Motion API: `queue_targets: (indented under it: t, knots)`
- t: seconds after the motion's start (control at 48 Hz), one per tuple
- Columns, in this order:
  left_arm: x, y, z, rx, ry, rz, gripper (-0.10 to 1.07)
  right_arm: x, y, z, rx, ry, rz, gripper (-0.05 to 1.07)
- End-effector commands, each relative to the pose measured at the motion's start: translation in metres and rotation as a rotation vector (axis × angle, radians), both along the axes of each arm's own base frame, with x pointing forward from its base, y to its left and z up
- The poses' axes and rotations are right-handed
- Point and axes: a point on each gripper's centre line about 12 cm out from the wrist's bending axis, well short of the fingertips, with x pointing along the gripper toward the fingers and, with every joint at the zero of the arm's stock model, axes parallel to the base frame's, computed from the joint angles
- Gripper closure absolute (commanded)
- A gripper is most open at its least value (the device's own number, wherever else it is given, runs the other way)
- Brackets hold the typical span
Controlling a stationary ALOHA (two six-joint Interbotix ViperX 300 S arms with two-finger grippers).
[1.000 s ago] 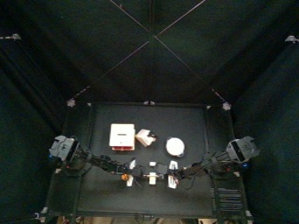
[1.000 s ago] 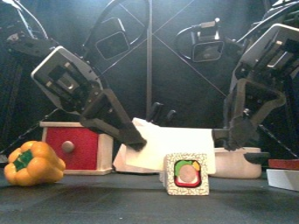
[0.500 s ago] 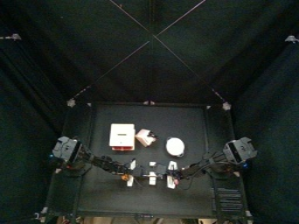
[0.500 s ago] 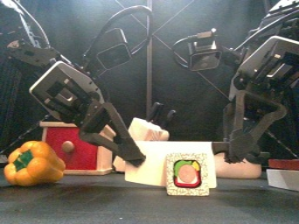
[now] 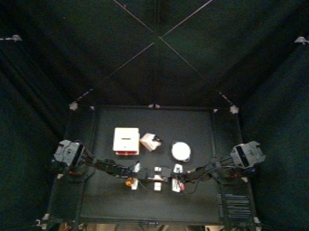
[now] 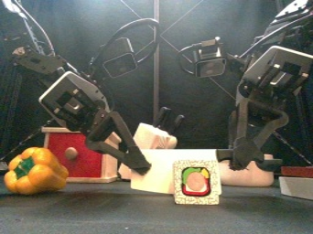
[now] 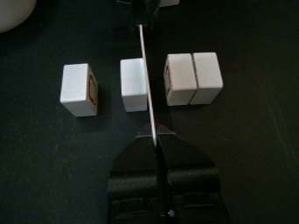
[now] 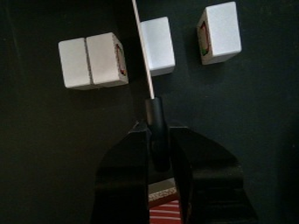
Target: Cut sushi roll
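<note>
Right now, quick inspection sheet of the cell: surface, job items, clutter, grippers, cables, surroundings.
Surface: black table, no spills seen.
Job's things: sushi roll already in pieces, a row of white blocks with gaps; thin knife blade lies along the middle piece.
Clutter: yellow bell pepper, red-and-white box, white pot, knife block.
Grippers: left gripper shut on the knife's blade end; right gripper shut on the same knife's handle.
Cables: looped behind the arms.
Surroundings: black curtains, nothing else seen.
</note>
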Motion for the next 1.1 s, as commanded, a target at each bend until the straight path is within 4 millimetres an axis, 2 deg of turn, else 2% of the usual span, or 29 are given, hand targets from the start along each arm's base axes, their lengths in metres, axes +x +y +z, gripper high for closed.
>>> queue_targets:
  t: [0.0,0.125,0.229,0.396,0.667,0.812,1.083]
  knots:
    - [-0.004,0.002,-0.001,0.005,0.014,-0.004,0.80,-0.001,-0.010,0.003,-0.007,0.000,-0.029,0.68]
    - [-0.003,0.003,0.002,0.007,0.006,-0.005,0.80,0.000,-0.011,0.006,-0.010,-0.008,-0.025,0.68]
    - [-0.002,0.003,0.016,0.002,-0.029,-0.011,0.80,0.003,-0.010,0.013,-0.007,-0.030,-0.021,0.68]
    - [-0.003,0.001,0.041,-0.004,-0.085,-0.028,0.80,0.004,-0.008,0.038,0.005,-0.103,-0.012,0.68]
    - [-0.004,-0.006,0.058,-0.011,-0.125,-0.053,0.80,-0.006,-0.004,0.073,0.008,-0.204,0.023,0.68]
    - [-0.004,-0.007,0.063,-0.012,-0.139,-0.058,0.80,-0.012,-0.003,0.076,0.016,-0.216,0.022,0.68]
    - [-0.004,-0.007,0.059,-0.011,-0.130,-0.058,0.80,-0.016,-0.002,0.068,0.019,-0.195,0.026,0.68]
